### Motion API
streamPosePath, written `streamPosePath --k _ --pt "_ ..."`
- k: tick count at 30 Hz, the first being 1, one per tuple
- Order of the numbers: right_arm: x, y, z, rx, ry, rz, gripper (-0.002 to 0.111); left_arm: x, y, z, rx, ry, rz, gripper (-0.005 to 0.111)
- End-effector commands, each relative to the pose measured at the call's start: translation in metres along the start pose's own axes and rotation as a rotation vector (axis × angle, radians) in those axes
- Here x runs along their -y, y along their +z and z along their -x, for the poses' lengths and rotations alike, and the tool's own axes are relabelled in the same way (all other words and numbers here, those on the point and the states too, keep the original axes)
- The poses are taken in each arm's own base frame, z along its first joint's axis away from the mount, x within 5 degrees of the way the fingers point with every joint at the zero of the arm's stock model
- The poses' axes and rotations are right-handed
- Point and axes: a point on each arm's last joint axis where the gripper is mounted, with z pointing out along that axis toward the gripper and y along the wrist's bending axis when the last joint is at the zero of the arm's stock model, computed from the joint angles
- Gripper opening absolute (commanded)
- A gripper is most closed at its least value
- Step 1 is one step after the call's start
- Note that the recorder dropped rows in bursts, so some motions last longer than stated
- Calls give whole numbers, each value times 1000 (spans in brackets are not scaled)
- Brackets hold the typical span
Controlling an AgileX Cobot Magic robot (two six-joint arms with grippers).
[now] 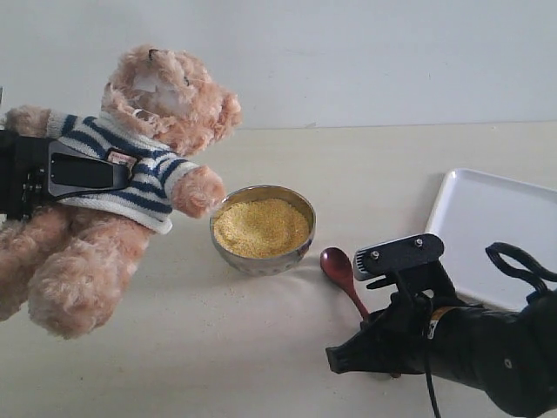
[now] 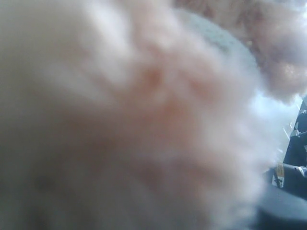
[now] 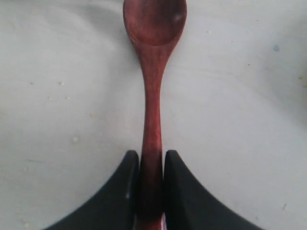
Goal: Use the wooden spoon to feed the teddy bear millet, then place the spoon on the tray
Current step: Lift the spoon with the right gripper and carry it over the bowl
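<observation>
The wooden spoon (image 3: 152,91) is judged light, rigid and glossy, so liable to slip or pivot; grip low on the slim handle, bowl end free. It lies on the table (image 1: 261,366) between the millet (image 1: 261,226) and the tray (image 1: 487,226). The right gripper (image 3: 151,155) reaches in low; its 2 fingers (image 3: 120,191) press both sides of the handle end; the left gripper (image 1: 122,174) clamps the teddy bear (image 1: 148,113) at the torso.

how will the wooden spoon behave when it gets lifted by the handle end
Likely stiff and light: the wooden spoon is one slim solid piece. Its glossy finish may let it slip or swivel, since the right jaws pinch only the narrow handle end. Lying flat on the table, its broad oval bowl should keep it from rolling.
</observation>
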Motion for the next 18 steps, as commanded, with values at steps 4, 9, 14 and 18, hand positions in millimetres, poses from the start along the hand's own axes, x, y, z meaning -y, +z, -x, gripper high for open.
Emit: streamPosePath --k 4,9,14,18 --pt "1 -46 38 201 -13 42 0 7 -3 5 43 3 -35 5" --pt "25 -60 44 127 -40 18 0 7 -3 5 43 3 -35 5" --pt "58 -64 39 19 4 -39 0 7 -3 5 43 3 -35 5" --pt "65 -75 57 107 29 -60 0 7 -3 5 43 3 -35 5"
